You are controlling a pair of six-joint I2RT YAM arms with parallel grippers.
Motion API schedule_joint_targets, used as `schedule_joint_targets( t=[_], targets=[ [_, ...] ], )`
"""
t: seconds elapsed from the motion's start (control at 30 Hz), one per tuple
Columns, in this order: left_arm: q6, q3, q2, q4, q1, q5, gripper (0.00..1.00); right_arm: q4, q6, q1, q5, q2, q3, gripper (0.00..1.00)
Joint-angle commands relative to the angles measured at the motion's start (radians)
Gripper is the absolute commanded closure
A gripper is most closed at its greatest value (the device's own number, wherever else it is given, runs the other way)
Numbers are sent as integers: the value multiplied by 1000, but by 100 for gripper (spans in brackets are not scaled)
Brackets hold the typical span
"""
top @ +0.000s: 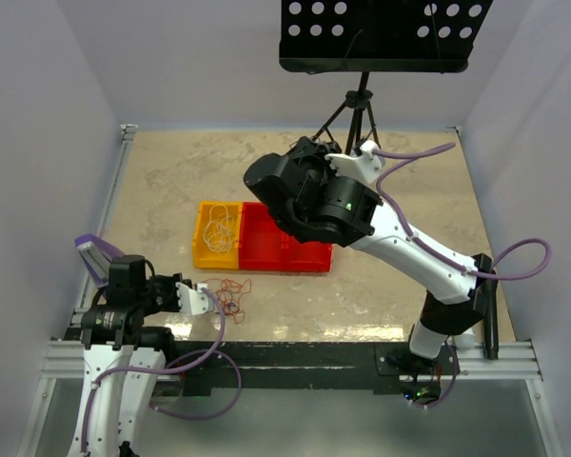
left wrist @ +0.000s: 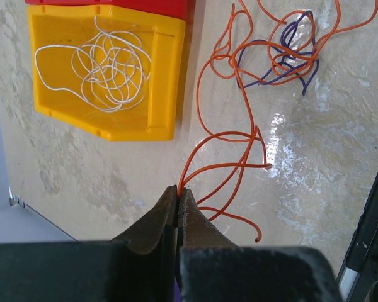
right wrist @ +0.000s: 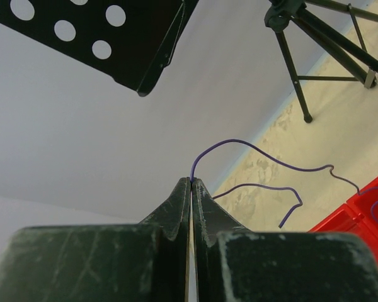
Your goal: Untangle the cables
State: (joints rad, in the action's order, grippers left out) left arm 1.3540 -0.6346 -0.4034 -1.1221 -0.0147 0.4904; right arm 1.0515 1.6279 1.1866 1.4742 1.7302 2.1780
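Orange and purple cables [left wrist: 283,44] lie tangled together on the table, in front of the bins. One orange cable [left wrist: 201,100] runs from that tangle down to my left gripper [left wrist: 178,189], which is shut on it close to the table. From above, this tangle [top: 233,295] sits just right of the left gripper [top: 202,298]. A white cable [left wrist: 107,63] is coiled inside the yellow bin [left wrist: 167,82]. My right gripper [right wrist: 191,180] is raised above the red bin [right wrist: 365,207] and shut on a thin purple cable [right wrist: 264,154] that trails down toward that bin.
The yellow bin [top: 202,255] and red bin [top: 266,252] stand side by side mid-table, partly under the right arm [top: 343,205]. A black music stand [top: 376,33] on a tripod [top: 359,109] stands at the back. Walls close in the table on three sides.
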Motion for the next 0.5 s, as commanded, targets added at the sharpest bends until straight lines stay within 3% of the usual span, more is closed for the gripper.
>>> schedule_joint_targets(
  t=[0.0,0.47],
  targets=[
    [-3,4,6,19,-4,17,100,1,29,-4,324,-14,69,100],
    [-7,13,6,27,-5,22,100,7,93,8,322,-56,178,100]
  ],
)
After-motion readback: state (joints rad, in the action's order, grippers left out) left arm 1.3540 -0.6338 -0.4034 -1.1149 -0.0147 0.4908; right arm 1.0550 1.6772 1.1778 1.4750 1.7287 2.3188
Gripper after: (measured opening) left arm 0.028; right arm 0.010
